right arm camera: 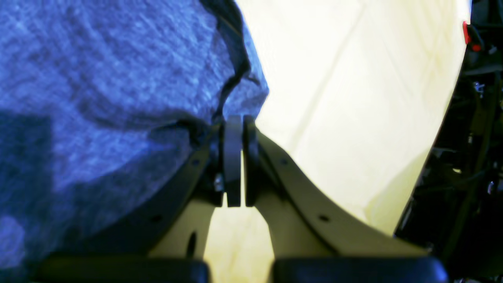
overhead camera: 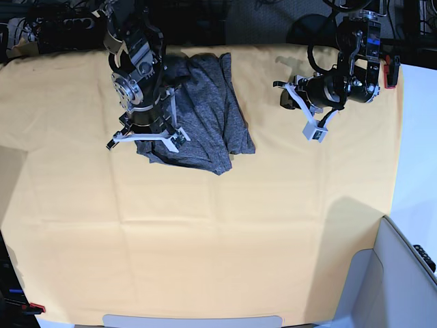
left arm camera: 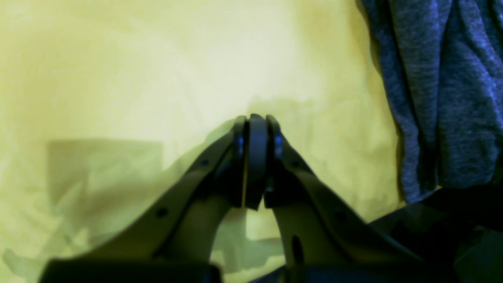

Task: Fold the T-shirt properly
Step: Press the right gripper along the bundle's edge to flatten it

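In your left wrist view, the left gripper is closed on nothing above the yellow cloth; the T-shirt, soft heathered grey knit, hangs in creases at two o'clock.

In your right wrist view, the right gripper is closed at the shirt's dark hem; I cannot tell whether it pinches fabric.

In the base view, the shirt lies at eleven o'clock, bunched into a rough, uneven bundle: folding looks partly done, and squaring remains.

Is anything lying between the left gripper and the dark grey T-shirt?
Only bare yellow-orange cloth separates the left gripper from the heathered dark grey knit T-shirt, as the base view shows.
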{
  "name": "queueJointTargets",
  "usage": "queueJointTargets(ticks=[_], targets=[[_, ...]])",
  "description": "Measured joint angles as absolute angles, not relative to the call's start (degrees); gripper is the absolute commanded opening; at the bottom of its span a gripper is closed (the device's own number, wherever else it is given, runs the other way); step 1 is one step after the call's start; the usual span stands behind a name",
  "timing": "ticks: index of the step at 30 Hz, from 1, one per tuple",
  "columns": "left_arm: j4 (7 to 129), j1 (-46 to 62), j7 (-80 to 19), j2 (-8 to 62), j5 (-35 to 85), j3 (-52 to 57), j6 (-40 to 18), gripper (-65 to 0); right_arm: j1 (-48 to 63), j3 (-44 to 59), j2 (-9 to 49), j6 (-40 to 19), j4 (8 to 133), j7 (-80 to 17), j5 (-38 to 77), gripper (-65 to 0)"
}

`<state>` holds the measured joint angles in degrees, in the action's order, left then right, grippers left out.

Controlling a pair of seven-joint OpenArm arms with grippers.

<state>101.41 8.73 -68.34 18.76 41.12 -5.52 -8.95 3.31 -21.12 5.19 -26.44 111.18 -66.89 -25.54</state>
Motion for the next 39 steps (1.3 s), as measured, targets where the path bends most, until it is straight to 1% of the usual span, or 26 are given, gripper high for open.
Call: queueJointTargets(ticks=[3, 8, 13, 16, 18, 22, 25, 29, 36, 39], targets=[[101.4, 8.7, -68.3, 18.8, 41.1, -5.5, -9.0, -64.8, 1.9, -21.1, 5.2, -26.4, 109.0, -66.9, -25.4, -65.0], [101.4, 8.7, -68.3, 18.8, 41.1, -5.5, -9.0, -64.8, -1.8, -21.1, 5.2, -26.4, 104.5, -66.8, -18.9, -65.0], [101.4, 8.8, -68.3, 18.8, 41.1, -5.5, -9.0, -64.8, -6.4, -21.1, 4.9, -26.4, 98.1, -66.8, -15.6, -65.0], [101.4, 8.8, -68.3, 18.8, 41.1, -5.5, -9.0, -64.8, -8.2, -21.1, 4.9, -26.1, 96.9, -63.7, -14.2, -65.0], [101.4, 8.8, -68.3, 18.8, 41.1, -5.5, -9.0, -64.8, -8.3, -21.0, 4.9, -26.0, 98.5, -63.4, -14.0, -65.0], [101.4, 8.8, -68.3, 18.7, 41.1, -5.5, -9.0, -64.8, -7.3, -19.6, 4.7, -25.9, 110.8, -66.7, -14.3, -65.0], [101.4, 8.8, -68.3, 18.8, 41.1, -5.5, -9.0, -64.8, -4.5, -17.3, 3.9, -25.9, 115.3, -66.8, -14.6, -65.0], [101.2, 8.9, -66.9, 18.8, 41.1, -5.5, -9.0, -64.7, 3.3, -16.7, 5.5, -26.5, 116.1, -69.3, -14.0, -65.0], [98.1, 8.4, -64.3, 18.9, 42.6, -6.2, -9.6, -64.7, 9.5, -17.1, 5.9, -26.6, 116.2, -67.9, -13.3, -65.0], [98.0, 8.4, -62.8, 18.9, 42.4, -7.1, -9.4, -64.7, 8.9, -16.9, 6.3, -26.6, 115.9, -68.1, -13.8, -65.0]])
